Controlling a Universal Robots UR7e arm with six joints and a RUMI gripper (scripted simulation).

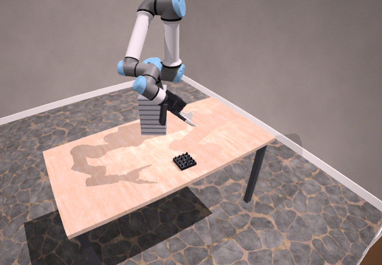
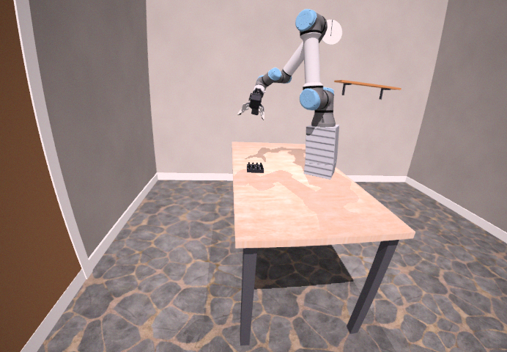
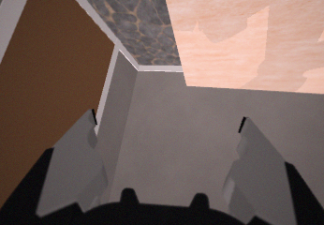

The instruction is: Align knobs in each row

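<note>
The knob box (image 1: 185,161) is a small black block with several dark knobs in rows. It sits on the wooden table (image 1: 154,149) near its long edge, and also shows in the exterior view (image 2: 255,167). The knob marks are too small to read. My gripper (image 1: 189,120) hangs high above the table, well apart from the box, with its fingers wide open and empty; it also shows in the exterior view (image 2: 250,111). In the wrist view the two grey fingers frame a wall and a corner of the table; the box is out of that view.
The arm stands on a grey ribbed pedestal (image 1: 152,117) at the table's far side. A small wall shelf (image 2: 366,86) hangs behind the arm. Walls enclose the stone floor around the table.
</note>
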